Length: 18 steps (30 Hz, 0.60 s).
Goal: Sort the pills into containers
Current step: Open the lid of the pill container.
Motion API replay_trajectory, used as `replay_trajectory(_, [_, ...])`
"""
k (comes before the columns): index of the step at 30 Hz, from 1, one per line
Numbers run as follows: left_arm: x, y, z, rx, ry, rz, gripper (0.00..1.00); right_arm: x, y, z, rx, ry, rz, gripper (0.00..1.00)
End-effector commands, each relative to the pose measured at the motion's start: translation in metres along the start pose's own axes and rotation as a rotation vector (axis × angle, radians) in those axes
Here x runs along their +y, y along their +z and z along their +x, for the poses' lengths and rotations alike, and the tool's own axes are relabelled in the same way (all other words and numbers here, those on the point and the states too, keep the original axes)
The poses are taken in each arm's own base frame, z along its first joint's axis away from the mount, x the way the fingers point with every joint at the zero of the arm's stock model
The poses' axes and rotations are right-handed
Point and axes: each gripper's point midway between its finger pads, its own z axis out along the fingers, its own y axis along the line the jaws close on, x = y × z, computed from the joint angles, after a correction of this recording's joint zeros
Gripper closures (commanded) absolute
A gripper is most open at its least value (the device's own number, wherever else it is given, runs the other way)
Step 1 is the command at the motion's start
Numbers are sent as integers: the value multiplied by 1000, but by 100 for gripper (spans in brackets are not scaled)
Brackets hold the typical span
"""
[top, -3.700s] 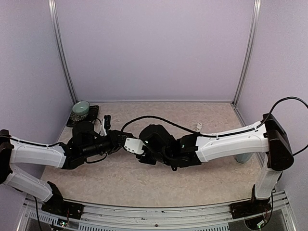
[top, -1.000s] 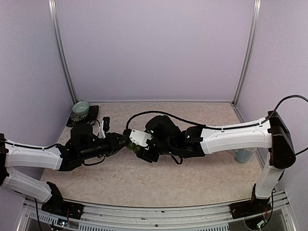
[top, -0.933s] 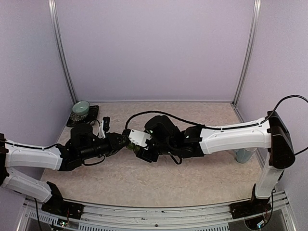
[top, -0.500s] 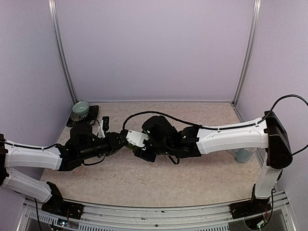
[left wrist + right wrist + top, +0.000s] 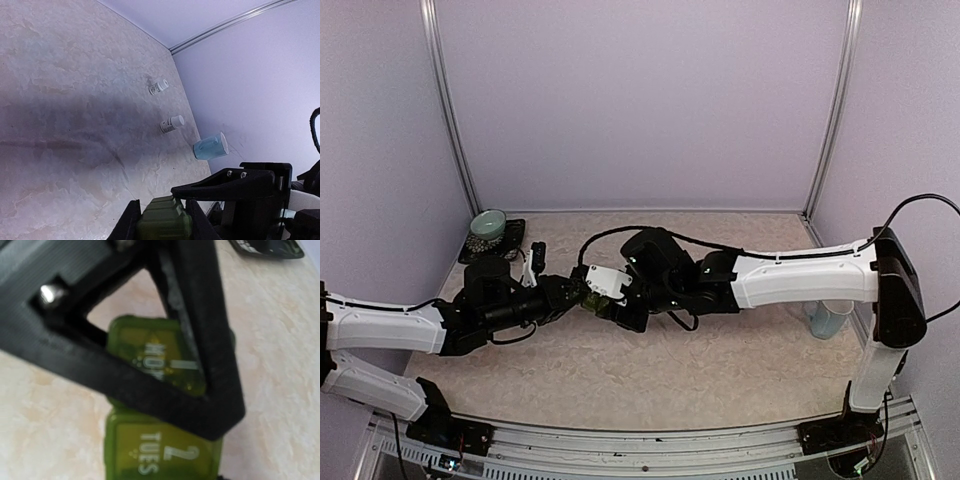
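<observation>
The containers (image 5: 162, 222) are a green strip of lidded squares, and my left gripper (image 5: 161, 225) is shut on its sides, holding it well above the table. Lids marked MON and TUES show on the containers (image 5: 160, 455) in the right wrist view, where a black triangular finger (image 5: 150, 385) crosses the MON lid. My right gripper (image 5: 601, 296) meets the strip from the right. One of its fingers (image 5: 227, 187) rests its tip on the strip's top. How its jaws stand is hidden. No pills show.
Two small white bottles (image 5: 158, 87) (image 5: 172, 123) stand on the table beyond the strip, with a pale blue mug (image 5: 210, 146) at the right wall. A pale green bowl (image 5: 488, 224) stands on a dark tray (image 5: 512, 238) at the back left.
My right arm has turned its gripper, hardly shifting it. The left arm and the strip have stayed put.
</observation>
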Motion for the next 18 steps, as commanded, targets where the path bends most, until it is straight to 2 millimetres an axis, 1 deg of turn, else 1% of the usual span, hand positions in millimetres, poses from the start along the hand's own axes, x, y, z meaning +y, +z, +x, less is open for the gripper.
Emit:
replay_trajectory(1, [-7,-4,3,12,49,31,85,-1,-27,-19,-56,56,-121,58])
replay_trajectory(7, [0,-2,8,23,50,13,85,-6,-44,-32,-107,156,-267,58])
replay_trajectory(14, [6,-3,10,22,53,-7,85,-14,-54,-35,-126,262,-375,59])
replay_trajectory(16, [8,-4,11,22,53,-11,85,-15,-58,-37,-143,283,-408,59])
replay_trajectory(18, [9,-4,12,23,50,-14,85,-19,-60,-38,-143,295,-406,57])
